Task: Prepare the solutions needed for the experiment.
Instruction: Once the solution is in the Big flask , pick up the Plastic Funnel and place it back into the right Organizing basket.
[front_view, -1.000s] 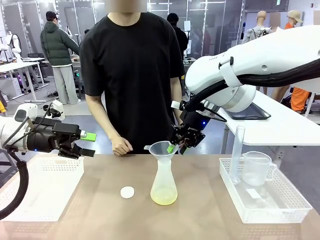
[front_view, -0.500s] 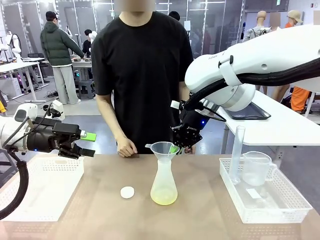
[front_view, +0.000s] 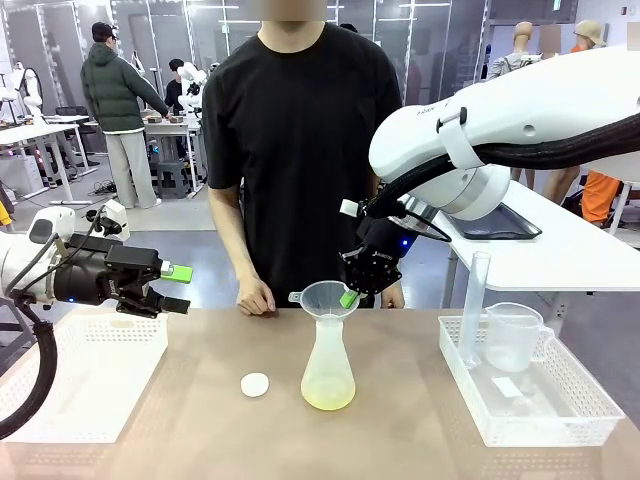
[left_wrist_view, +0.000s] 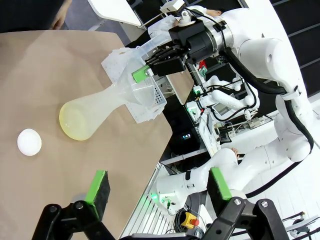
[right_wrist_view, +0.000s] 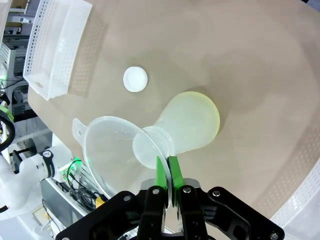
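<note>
solutions (front_view: 328, 398): shallow yellow-green pool in the base of the flask (front_view: 328, 365), mid-table; white cap (front_view: 255, 384) lies just beside it, to its left
left gripper (front_view: 180, 288): jaws apart, empty; above the tray (front_view: 60, 425), well apart from the flask
funnel (front_view: 322, 297): stem seated in the flask neck; long axis upright, in line with the flask
right gripper (front_view: 350, 297): pads clamped on the funnel rim, far-right side; much the nearer arm
next move: likely a straight lift along that axis; a sideways pull could tip the flask
person's hand (front_view: 256, 298): rests at the far table edge, apart from the flask

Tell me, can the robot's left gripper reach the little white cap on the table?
Probably yes. The left gripper is open and empty, and the white cap lies alone on bare table between the white tray and the conical flask. Nothing blocks it.
</note>
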